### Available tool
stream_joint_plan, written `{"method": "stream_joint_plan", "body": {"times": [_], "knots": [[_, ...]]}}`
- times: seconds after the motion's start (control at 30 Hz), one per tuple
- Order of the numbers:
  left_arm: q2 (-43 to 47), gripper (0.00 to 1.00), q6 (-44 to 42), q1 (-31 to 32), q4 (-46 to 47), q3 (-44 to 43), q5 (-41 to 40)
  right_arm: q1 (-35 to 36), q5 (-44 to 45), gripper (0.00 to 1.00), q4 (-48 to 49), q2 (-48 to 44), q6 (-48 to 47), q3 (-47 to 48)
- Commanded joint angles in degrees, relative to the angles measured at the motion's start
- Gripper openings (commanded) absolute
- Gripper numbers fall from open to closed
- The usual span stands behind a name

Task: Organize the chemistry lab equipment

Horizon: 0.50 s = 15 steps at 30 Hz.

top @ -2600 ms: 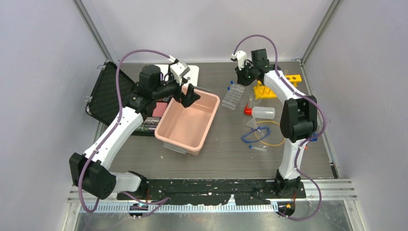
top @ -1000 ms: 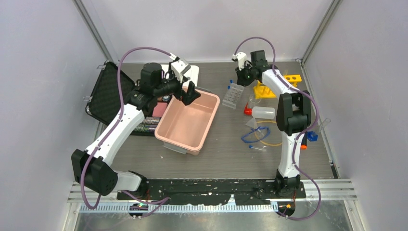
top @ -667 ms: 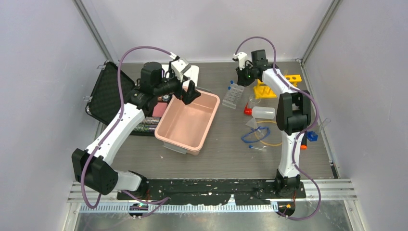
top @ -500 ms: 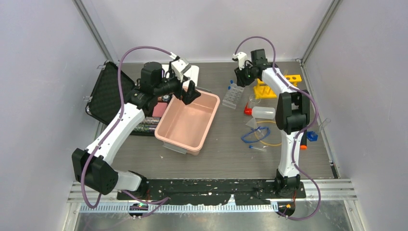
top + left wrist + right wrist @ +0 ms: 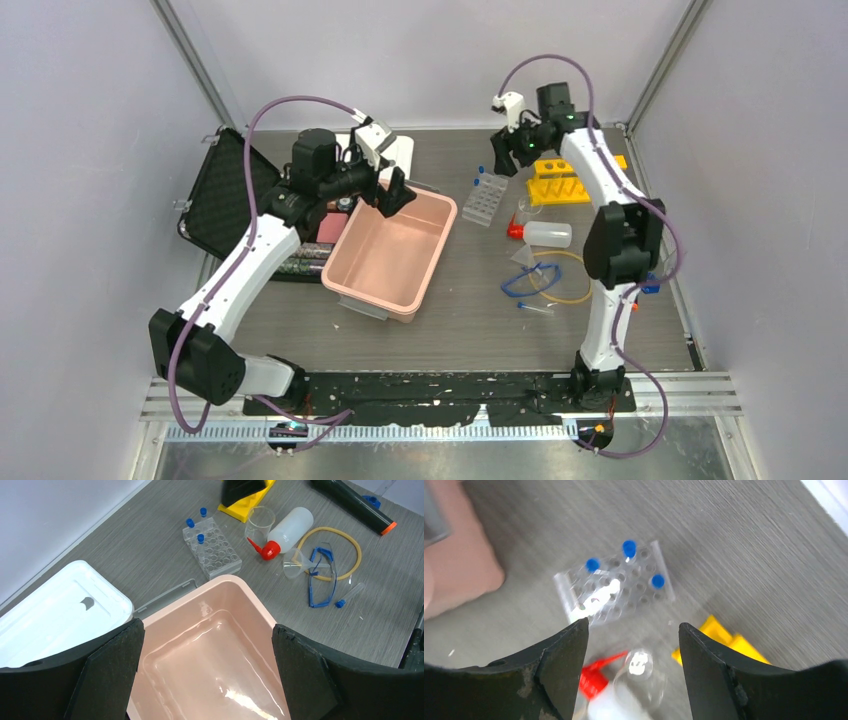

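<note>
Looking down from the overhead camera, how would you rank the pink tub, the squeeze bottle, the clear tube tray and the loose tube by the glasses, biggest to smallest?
Largest: pink tub, by far.
Next: squeeze bottle and tube tray, too alike to rank.
Smallest: loose tube.

I'm in a robot test booth: plain grey walls (image 5: pixel 90 150) and metal posts (image 5: pixel 190 62) box in my surface (image 5: pixel 480 330), my arms (image 5: pixel 235 275) bolted at its near edge.
</note>
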State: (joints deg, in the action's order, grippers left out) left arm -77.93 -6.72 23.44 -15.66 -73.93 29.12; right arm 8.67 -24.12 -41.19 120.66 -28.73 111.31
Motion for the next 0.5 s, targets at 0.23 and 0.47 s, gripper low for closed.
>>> {"method": "stream_joint_plan", "body": {"times": [0.23, 0.47], "knots": [[5.7, 1.0, -1.7, -0.9, 3.3, 4.7, -0.9, 1.0, -2.6, 0.7, -29.9, -38.0, -26.1, -28.7], [7.7, 1.0, -1.8, -0.9, 3.3, 6.4, -1.2, 14.3, 10.4, 0.67, -18.6, -49.3, -24.1, -54.8]]}}
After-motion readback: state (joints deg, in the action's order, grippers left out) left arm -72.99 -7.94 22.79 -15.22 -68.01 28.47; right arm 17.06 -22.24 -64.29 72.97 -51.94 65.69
